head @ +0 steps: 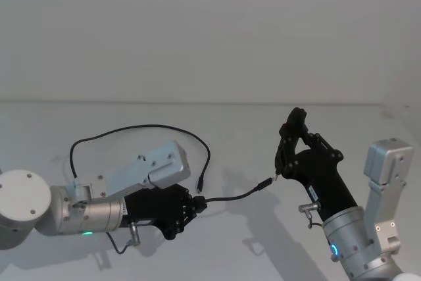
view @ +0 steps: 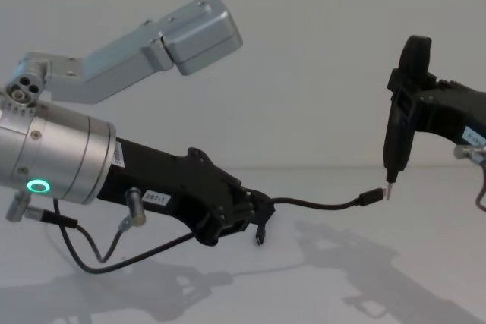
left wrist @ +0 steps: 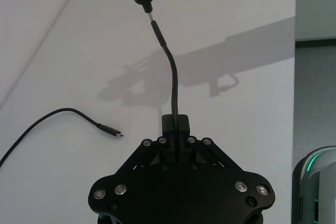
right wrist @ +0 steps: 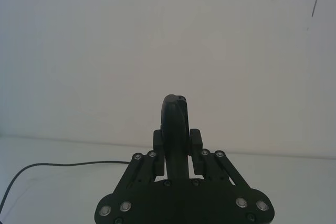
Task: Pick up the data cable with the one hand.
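The data cable [head: 141, 127] is a thin black cord looping over the white table behind my left arm. My left gripper [head: 195, 203], black with a green ring on its silver wrist, is shut on the cable [left wrist: 174, 80] a short way from one plug. That plug [view: 371, 196] sticks out to the right, held off the table. It nearly touches the metal tip of a slim black tool [view: 398, 130] on which my right gripper [head: 289, 147] is shut. The cable's other plug [left wrist: 113, 131] lies on the table beside the left gripper [left wrist: 175, 123].
A plain white table [head: 217, 248] runs back to a white wall. A short black wire [view: 114, 252] hangs under my left wrist. My right arm [head: 358, 235] stands at the lower right of the head view.
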